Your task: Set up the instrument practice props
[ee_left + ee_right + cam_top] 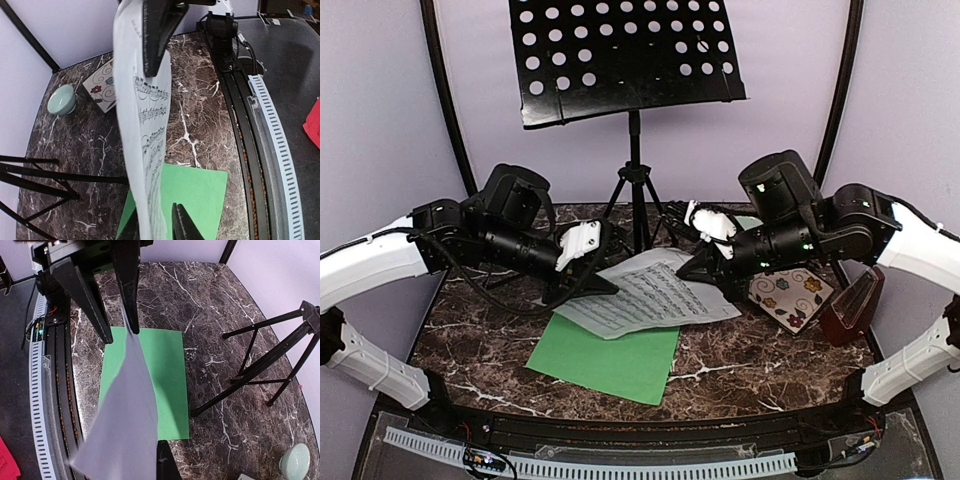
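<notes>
Though right tool (710, 272) pinched on white music sheet (650, 297), grip of left tool (593, 284) unclear.

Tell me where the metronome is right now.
In the top view, the metronome sits on the right side, just right of the floral plate.

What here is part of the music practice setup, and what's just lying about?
Part of the job: music stand, white music sheet, green sheet, metronome.
Just lying about: floral plate, pale-green bowl.
</notes>
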